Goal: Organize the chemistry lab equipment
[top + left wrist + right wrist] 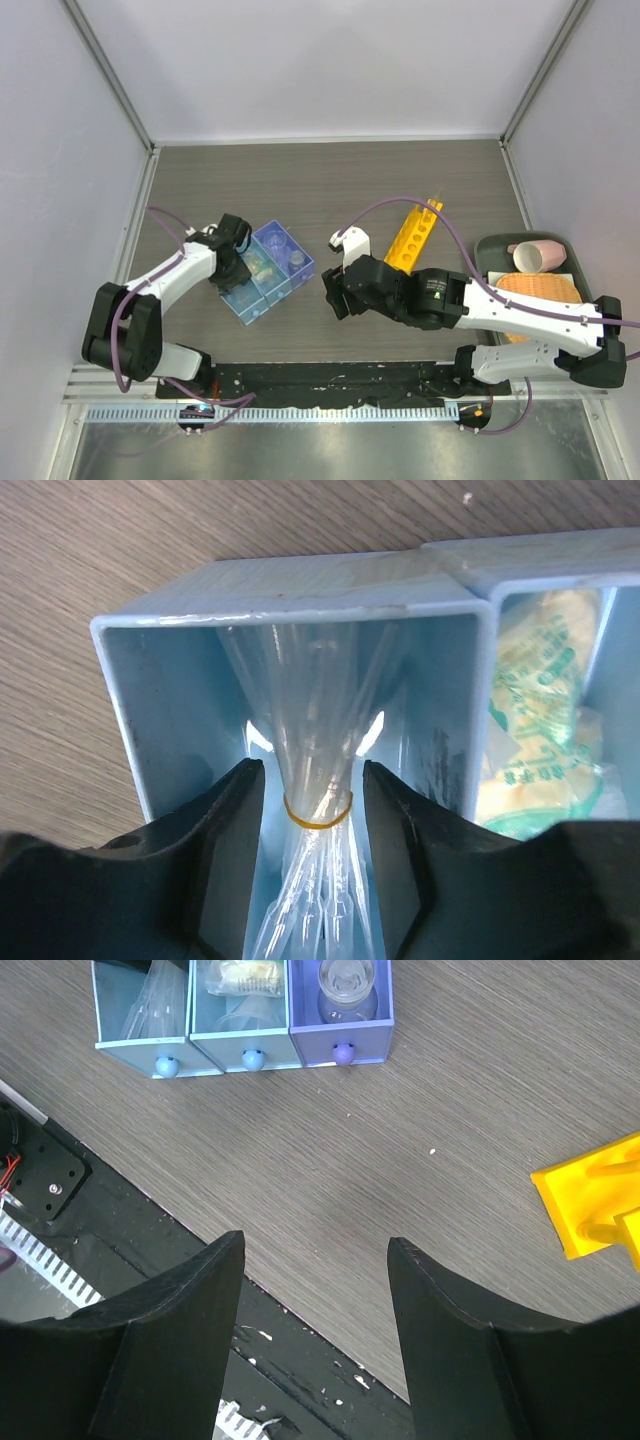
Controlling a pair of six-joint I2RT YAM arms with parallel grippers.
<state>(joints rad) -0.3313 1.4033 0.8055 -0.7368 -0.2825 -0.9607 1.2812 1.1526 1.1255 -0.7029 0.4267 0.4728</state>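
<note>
Three joined drawer boxes (268, 268) stand left of centre. In the left wrist view my left gripper (313, 780) is down inside the light-blue end box (150, 710). Its jaws stand open on either side of a bundle of clear droppers (315, 720) tied with a yellow rubber band, with small gaps on both sides. The neighbouring box holds a packet with green-beige contents (540, 720). The purple box (345, 1035) holds a tiny clear beaker (346, 982). The yellow rack (415, 235) lies on the table behind my right gripper (333, 292), which is open and empty above bare table (315, 1250).
A dark tray (492, 250) at the right edge holds a pink cup (540, 257) and an orange woven mat (540, 292). The black base strip (300, 1360) runs along the table's near edge under the right gripper. Walls close the back and both sides.
</note>
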